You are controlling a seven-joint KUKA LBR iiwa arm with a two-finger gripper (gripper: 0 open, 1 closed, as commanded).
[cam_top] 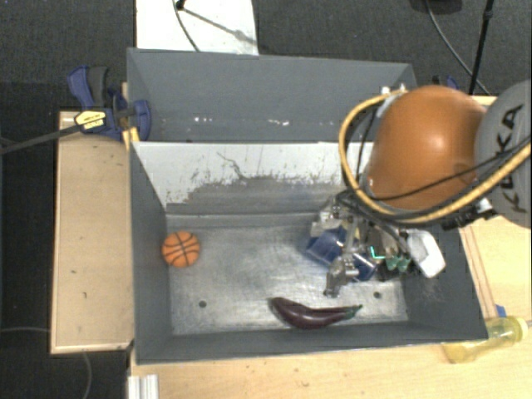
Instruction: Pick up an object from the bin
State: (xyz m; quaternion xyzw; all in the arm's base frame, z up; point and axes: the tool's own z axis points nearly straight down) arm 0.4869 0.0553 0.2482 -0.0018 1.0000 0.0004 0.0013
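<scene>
My gripper [337,279] hangs low over the right part of the bin floor, under the orange dome. A blue thing [324,246] lies right beside it, at its upper left, partly hidden by the gripper body. Just below the fingertips lies a dark purple eggplant [312,313] with a green stem, near the bin's front wall. I cannot tell whether anything is between the fingers.
A small orange basketball [180,248] rests at the left side of the bin floor, far from the gripper. The arm with its orange dome and cables covers the bin's right rear corner.
</scene>
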